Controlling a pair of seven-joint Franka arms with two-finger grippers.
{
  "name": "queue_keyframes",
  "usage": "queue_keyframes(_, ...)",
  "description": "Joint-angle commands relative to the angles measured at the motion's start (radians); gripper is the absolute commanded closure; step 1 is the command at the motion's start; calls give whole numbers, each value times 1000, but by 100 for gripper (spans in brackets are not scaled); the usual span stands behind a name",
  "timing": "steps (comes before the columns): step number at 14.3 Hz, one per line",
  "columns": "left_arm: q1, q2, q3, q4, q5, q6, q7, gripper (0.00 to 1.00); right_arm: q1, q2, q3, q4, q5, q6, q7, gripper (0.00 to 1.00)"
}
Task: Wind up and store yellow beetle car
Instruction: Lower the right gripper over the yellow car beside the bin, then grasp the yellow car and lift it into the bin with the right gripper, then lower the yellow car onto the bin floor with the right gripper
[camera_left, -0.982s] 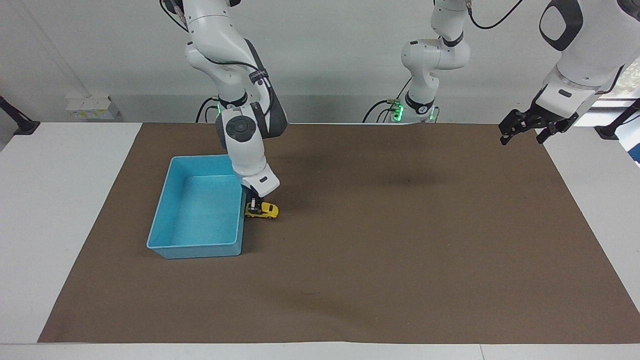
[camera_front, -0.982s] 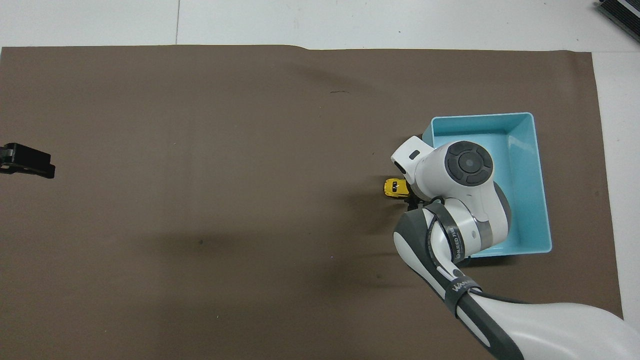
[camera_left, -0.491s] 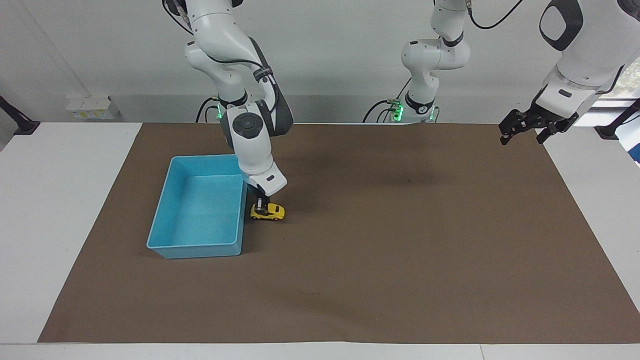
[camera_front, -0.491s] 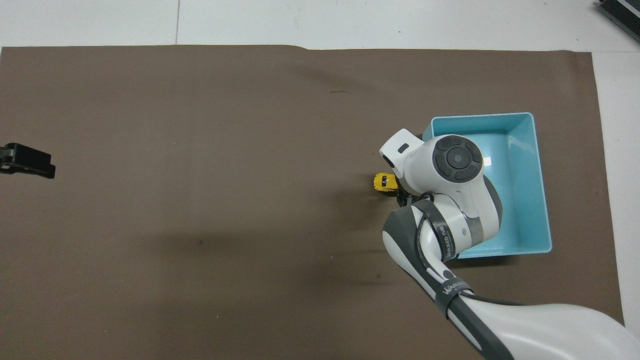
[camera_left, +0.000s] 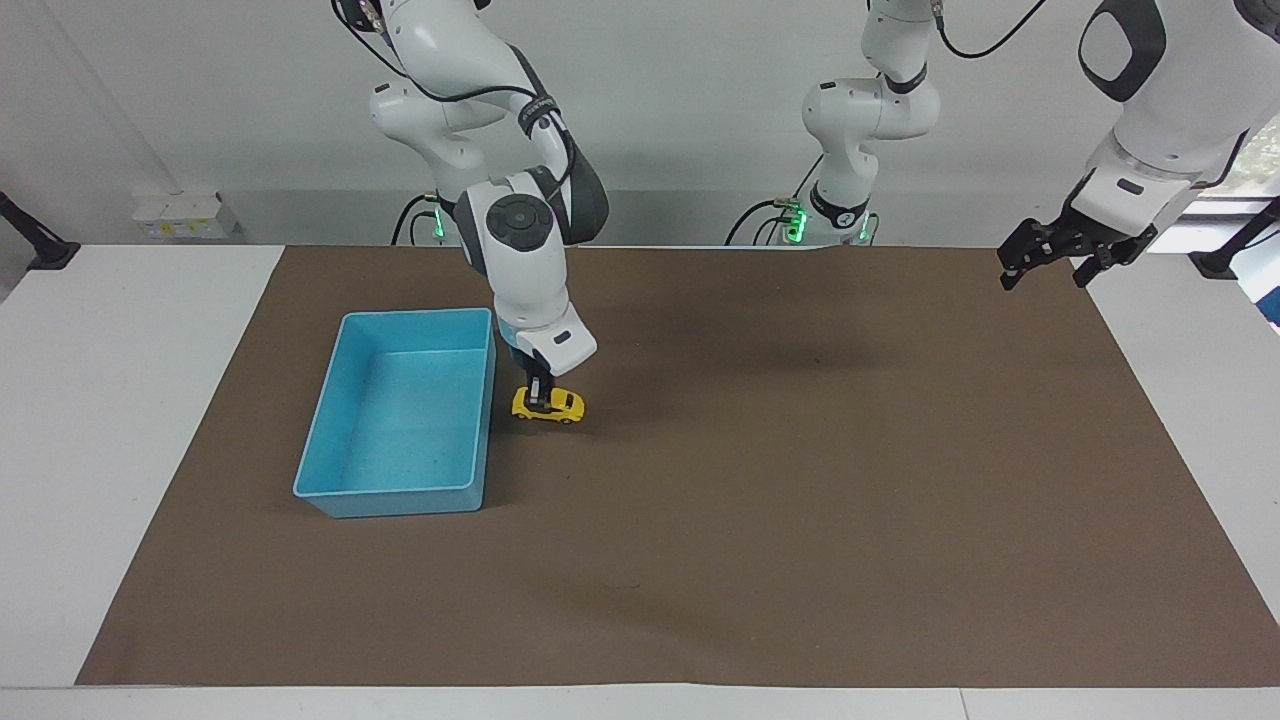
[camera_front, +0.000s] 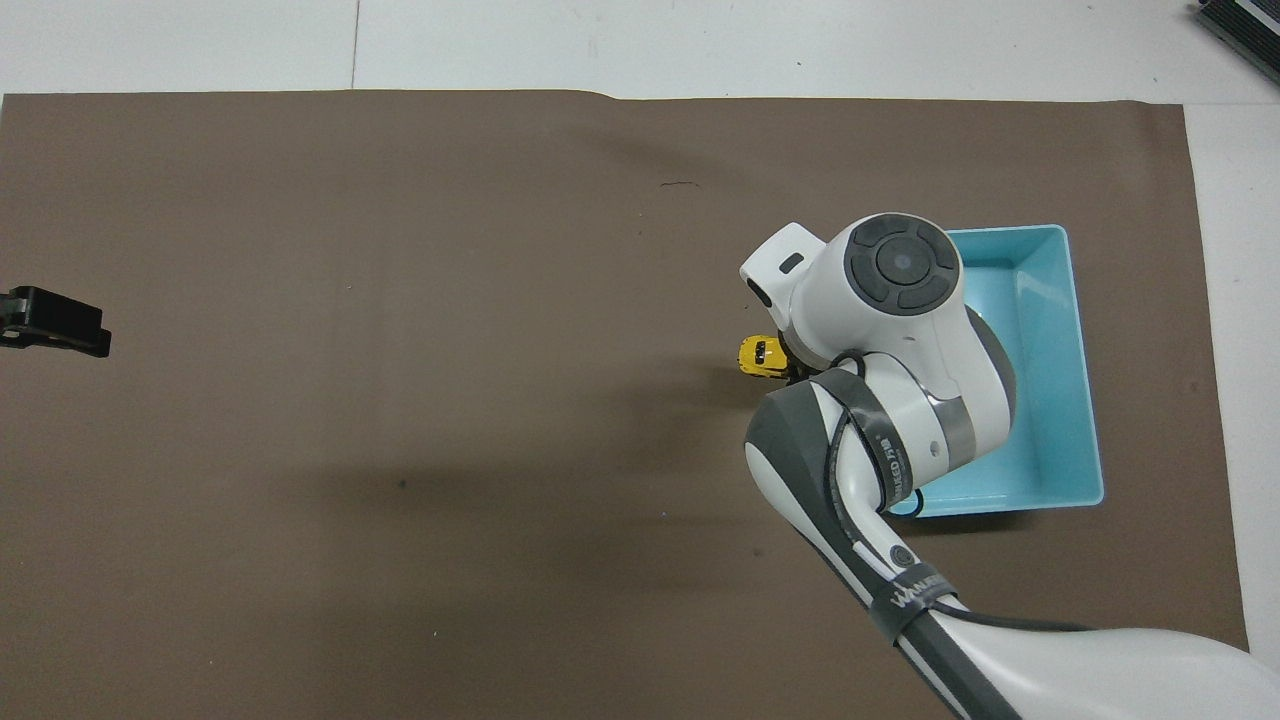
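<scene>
Facing view: yellow beetle car (camera_left: 548, 405) between right fingers (camera_left: 540, 388).

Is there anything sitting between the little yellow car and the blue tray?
Nothing: the facing view shows only bare brown mat between the yellow beetle car and the light-blue tray.

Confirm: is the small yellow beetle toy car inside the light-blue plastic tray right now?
No, the small yellow beetle toy car is held above the brown mat beside the light-blue plastic tray, in the right gripper.
</scene>
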Motion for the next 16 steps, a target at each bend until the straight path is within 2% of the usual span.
queue_keyframes(1, 12, -11, -10, 4, 21, -17, -6, 0, -20, -57, 0, 16, -2, -89, 3, 100)
queue_keyframes(5, 12, -11, -10, 4, 21, -17, -6, 0, -65, -102, -8, 16, -6, -156, -83, 100)
queue_keyframes(10, 12, -11, -10, 4, 21, -17, -6, 0, -215, -103, -9, 3, -8, -198, -330, 100)
queue_keyframes(13, 12, -11, -12, 4, 21, -17, -6, 0, -289, -118, -11, -42, -10, -166, -414, 100)
queue_keyframes(16, 12, -11, -10, 4, 21, -17, -6, 0, -324, -161, -11, -140, -10, -65, -467, 100)
